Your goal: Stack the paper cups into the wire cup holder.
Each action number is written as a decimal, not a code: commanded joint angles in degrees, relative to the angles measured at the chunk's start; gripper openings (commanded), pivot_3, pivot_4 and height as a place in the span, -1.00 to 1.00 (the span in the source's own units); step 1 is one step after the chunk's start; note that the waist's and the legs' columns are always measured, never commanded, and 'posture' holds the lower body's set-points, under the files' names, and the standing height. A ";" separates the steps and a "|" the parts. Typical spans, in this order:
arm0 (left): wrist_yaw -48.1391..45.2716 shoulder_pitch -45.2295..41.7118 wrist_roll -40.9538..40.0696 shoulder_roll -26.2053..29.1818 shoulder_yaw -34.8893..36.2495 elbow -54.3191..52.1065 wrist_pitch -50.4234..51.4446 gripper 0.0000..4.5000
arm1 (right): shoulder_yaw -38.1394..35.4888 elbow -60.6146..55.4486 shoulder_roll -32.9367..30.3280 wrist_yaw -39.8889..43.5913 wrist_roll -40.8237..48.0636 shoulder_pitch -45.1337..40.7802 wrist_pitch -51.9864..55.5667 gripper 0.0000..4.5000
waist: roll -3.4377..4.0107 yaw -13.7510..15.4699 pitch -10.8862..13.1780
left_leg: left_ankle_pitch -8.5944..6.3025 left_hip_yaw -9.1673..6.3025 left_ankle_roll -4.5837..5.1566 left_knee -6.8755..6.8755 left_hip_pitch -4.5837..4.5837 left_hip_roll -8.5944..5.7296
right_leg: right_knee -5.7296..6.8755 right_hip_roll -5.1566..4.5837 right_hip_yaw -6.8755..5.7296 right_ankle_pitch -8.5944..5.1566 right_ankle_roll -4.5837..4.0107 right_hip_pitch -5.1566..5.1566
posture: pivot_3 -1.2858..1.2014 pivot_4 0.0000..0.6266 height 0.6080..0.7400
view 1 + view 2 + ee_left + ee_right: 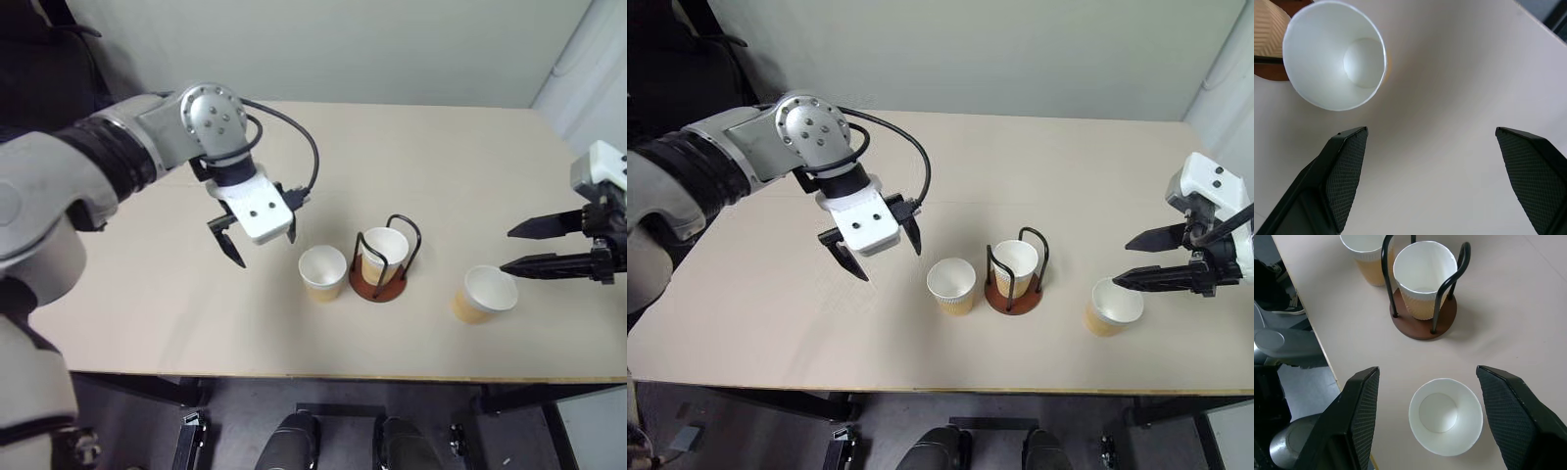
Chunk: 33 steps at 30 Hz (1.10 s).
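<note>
Cups, holder, two arms: one cup seated, two loose.

Left gripper (257, 240) wide open, empty, above the table (147, 284) beside left cup (322, 271); holder (380, 262) contains middle cup (383, 253); right cup (484, 293) sits just before right gripper (529, 247), open, empty. Risk: a finger striking a rim could tip a light cup. Right wrist view shows the holder's disc base; left wrist view cuts it off.

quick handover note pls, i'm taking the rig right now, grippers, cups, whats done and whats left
Left gripper: open, empty, pointing down just left of the left cup.
Right gripper: open, empty, above the right cup.
Wire cup holder: centre of the table, one cup seated in it.
Done: one cup in.
Left: stack the two loose cups, both upright on the table.
</note>
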 commanded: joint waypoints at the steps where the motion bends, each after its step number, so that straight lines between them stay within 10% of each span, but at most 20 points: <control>1: -1.65 0.22 0.03 -0.66 1.69 0.60 -1.66 0.99 | -0.67 0.15 -1.62 0.45 0.37 -1.91 -0.84 0.41 | -0.02 -0.01 -0.01 | 0.00 0.12 0.01 -0.06 0.04 -0.08 | 0.00 0.14 -0.14 0.04 0.04 0.00 | 0.03 -0.52 1.00; 20: -1.65 2.40 -4.90 -1.66 3.60 -4.85 1.03 0.99 | -2.73 -4.33 6.39 -7.36 13.53 -12.25 4.66 0.41 | -0.05 0.11 0.00 | -0.07 -0.06 -0.03 0.02 0.01 0.01 | -0.02 0.01 -0.15 0.01 0.04 0.08 | 0.03 -0.52 1.00; 33: -1.65 9.36 8.90 -9.66 13.27 6.55 -9.53 0.99 | -1.20 -3.52 6.36 -8.18 13.41 -12.88 4.02 0.41 | -0.06 0.08 -0.03 | -0.01 0.00 -0.04 0.02 0.08 -0.05 | 0.04 0.11 -0.20 0.03 0.08 0.11 | 0.03 -0.52 1.00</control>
